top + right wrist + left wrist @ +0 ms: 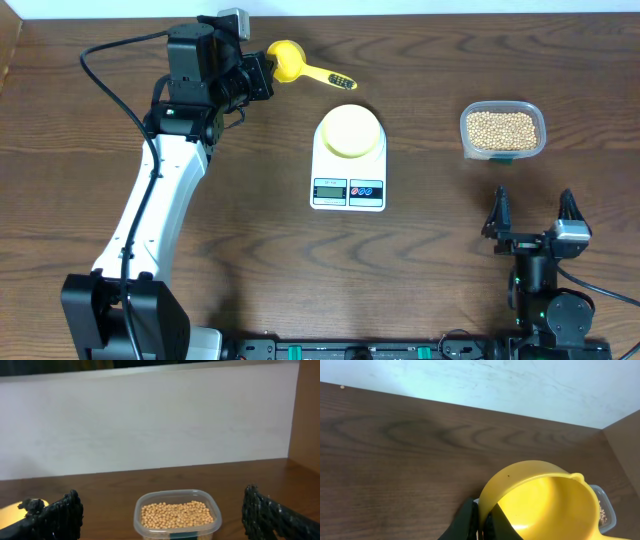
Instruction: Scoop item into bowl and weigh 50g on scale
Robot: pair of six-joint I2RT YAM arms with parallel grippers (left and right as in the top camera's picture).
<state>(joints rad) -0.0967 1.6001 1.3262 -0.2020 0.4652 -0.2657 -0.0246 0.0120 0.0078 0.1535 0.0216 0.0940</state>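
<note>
The beige beans (pixel 502 128) fill a clear plastic tub (pixel 468 142) at the right; they also show in the right wrist view (pixel 175 514). The pale yellow bowl (pixel 350 130) sits empty on the white scale (pixel 347 190) at the table's middle. My left gripper (pixel 258 75) is at the far left, shut on the cup rim of a bright yellow scoop (pixel 288 60); the left wrist view shows the jaws (pixel 484 516) pinching the scoop's wall (pixel 545 505). My right gripper (pixel 533 212) is open and empty, in front of the tub (pixel 142 510).
The scoop's handle (pixel 335 78) points right toward the scale. A pale wall (pixel 150 420) stands behind the table's far edge. A wooden side panel (pixel 307 410) rises at the right.
</note>
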